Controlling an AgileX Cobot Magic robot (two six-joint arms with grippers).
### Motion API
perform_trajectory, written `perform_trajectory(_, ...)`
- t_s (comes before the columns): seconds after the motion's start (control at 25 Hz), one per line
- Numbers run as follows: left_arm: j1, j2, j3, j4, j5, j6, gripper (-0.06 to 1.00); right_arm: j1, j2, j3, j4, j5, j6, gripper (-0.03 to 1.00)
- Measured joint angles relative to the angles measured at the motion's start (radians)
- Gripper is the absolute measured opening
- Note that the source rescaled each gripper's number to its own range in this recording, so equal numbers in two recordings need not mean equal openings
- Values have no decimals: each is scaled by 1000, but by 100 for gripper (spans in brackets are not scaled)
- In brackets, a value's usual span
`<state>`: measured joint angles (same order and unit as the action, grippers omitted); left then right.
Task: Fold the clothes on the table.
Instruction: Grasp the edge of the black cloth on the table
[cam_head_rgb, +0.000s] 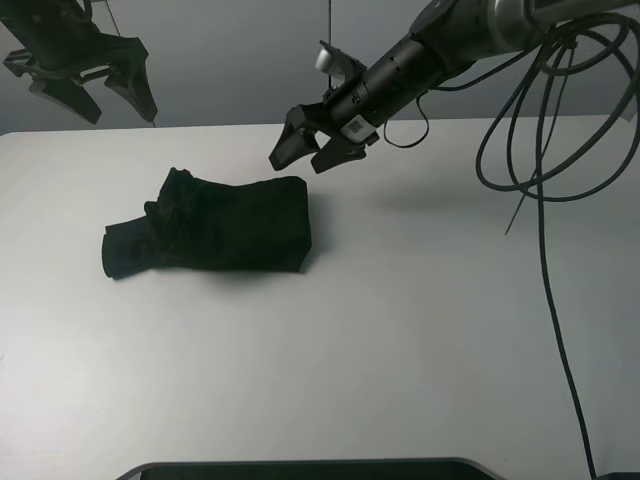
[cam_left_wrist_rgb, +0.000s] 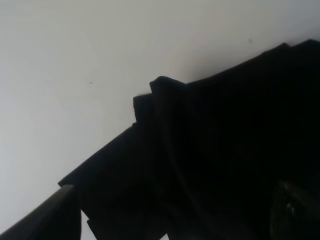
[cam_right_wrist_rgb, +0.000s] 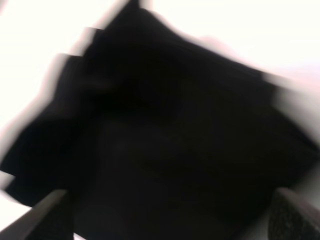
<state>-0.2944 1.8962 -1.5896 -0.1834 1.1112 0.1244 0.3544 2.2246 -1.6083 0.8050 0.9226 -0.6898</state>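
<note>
Hanging at the upper left of the exterior high frame, the left gripper (cam_head_rgb: 118, 112) sits well above the table (cam_head_rgb: 420, 340), jaws spread wide with nothing between them. Below and right of it, left of frame centre, the black T-shirt (cam_head_rgb: 225, 228) lies on the white tabletop as 1 compact bundle. Its right part is flat and fairly square; its left part is rumpled, with 1 flap sticking out toward the left edge of the frame. Left wrist view: dark cloth layers with folded edges against the white surface, 2 fingertips (cam_left_wrist_rgb: 47, 215) wide apart; contact with the cloth cannot be told. At upper centre of the exterior frame, the right gripper (cam_head_rgb: 298, 160) reaches in from the upper right, tilted down and left. Its jaws are spread and empty, tips near the bundle's upper right corner but apart from it. Right wrist view is blurred: black cloth fills most of it, 2 fingers (cam_right_wrist_rgb: 42, 215) set apart. Far right, black cables (cam_head_rgb: 545, 160) loop down from the arm, and 1 runs to the lower edge of the frame.
</note>
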Motion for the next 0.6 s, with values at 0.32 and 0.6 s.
perform_trajectory(0.32, -176, 17, 0, 13, -6, 5, 99, -200, -71, 6, -328, 54, 213, 98)
perform_trajectory(0.6, -247, 135, -1, 28, -8, -2, 99, -272, -73, 8, -403, 105, 270, 100)
